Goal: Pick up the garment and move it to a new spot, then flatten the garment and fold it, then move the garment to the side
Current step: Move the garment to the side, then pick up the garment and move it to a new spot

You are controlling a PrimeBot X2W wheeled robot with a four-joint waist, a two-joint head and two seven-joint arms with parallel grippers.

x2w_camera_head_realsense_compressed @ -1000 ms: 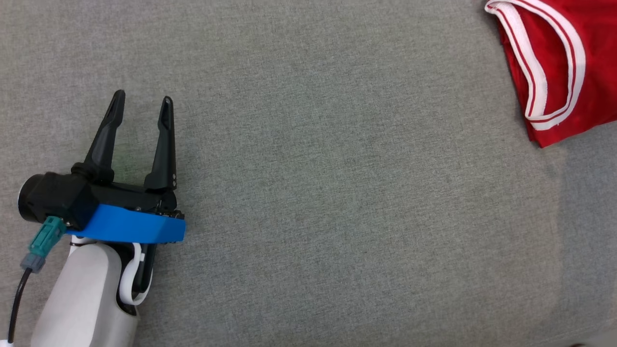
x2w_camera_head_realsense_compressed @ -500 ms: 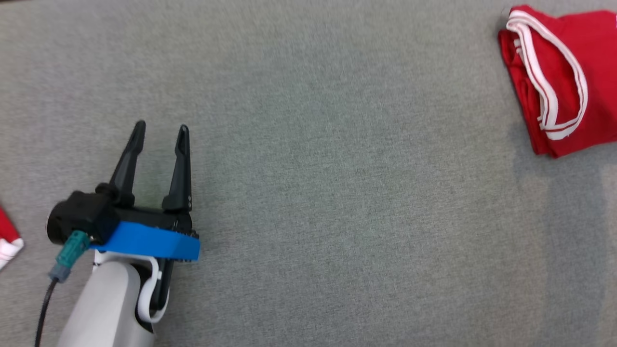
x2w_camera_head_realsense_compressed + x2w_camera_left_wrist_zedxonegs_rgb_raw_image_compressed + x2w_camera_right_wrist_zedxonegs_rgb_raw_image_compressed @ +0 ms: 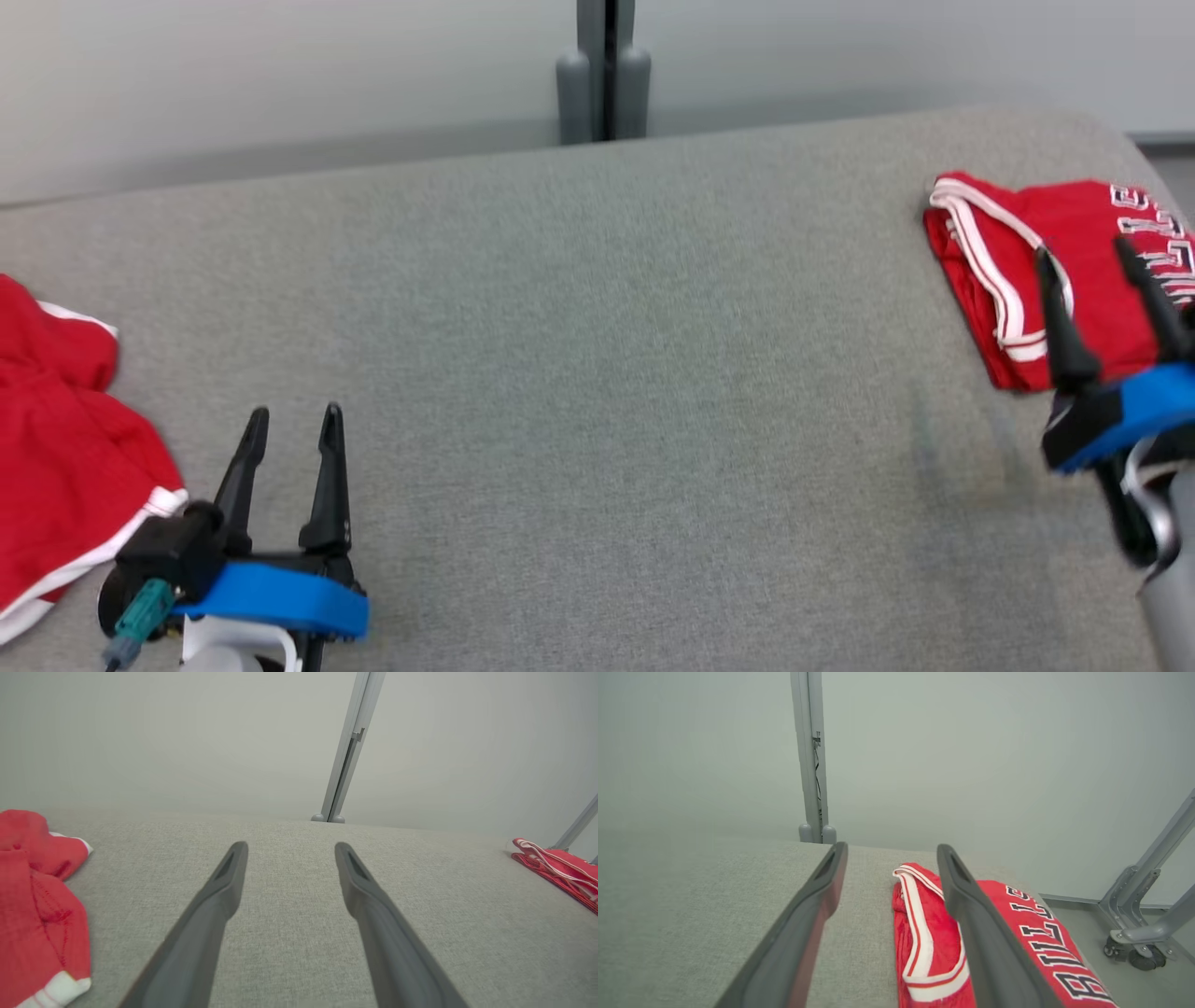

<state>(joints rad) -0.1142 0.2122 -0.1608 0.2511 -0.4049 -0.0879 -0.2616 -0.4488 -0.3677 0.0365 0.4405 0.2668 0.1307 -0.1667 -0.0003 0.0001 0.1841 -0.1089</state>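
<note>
The folded garment (image 3: 1083,215) lies on the grey woven tabletop (image 3: 597,373), far right of the grey post (image 3: 605,75), near the rounded corner. Folding and setting aside look done (a second red garment (image 3: 65,448), crumpled, sits far left of the post). The folded one is a flat red packet with white ribbed trim and lettering. The right hand (image 3: 1081,252), over it, is spread and grasps nothing. The left hand (image 3: 295,411), left of the post, is likewise released.

Red jersey (image 3: 1083,224), folded flat, far right
</note>
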